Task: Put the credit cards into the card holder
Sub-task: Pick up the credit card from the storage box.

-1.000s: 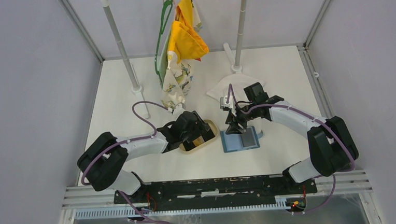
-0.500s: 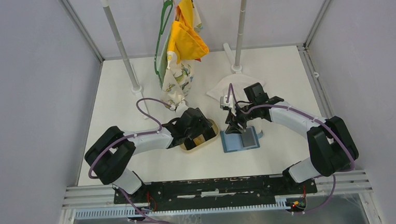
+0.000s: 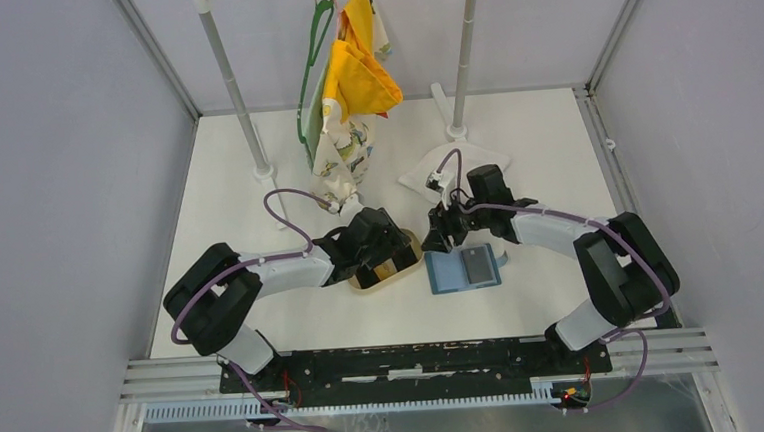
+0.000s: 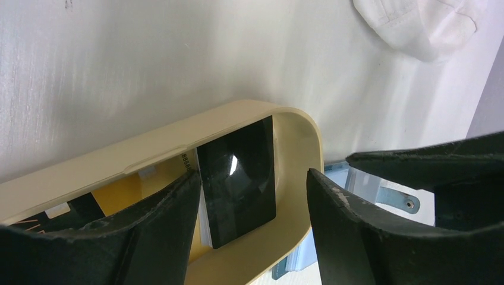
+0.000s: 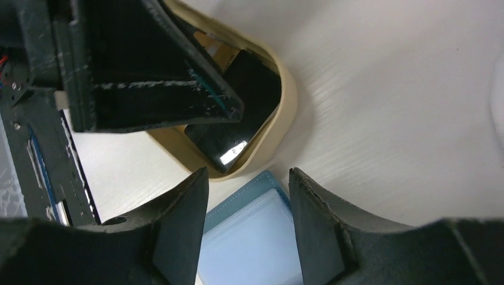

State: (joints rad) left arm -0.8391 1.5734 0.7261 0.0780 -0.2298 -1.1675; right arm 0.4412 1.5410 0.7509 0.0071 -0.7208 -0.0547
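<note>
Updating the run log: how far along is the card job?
Done: one dark card lies on the open card holder; slotted or not, unclear. In hand: left gripper, open, over a black card in the tan tray. Left: grip it, carry it over. Right gripper open, empty.

On the table (image 3: 294, 312), the tray (image 4: 148, 148) sits left of centre, with the card holder (image 3: 447, 274) just beside it on the right. One card (image 4: 238, 178) rests in the tray's right end; a second card (image 3: 479, 264) lies on the card holder's right half. The left gripper (image 3: 391, 260) is over the tray, the right gripper (image 3: 439, 235) behind the card holder's left edge. Further back lie a folded cloth (image 3: 455, 163) and two rack posts (image 3: 263, 168), with garments (image 3: 351, 98) hanging between them
</note>
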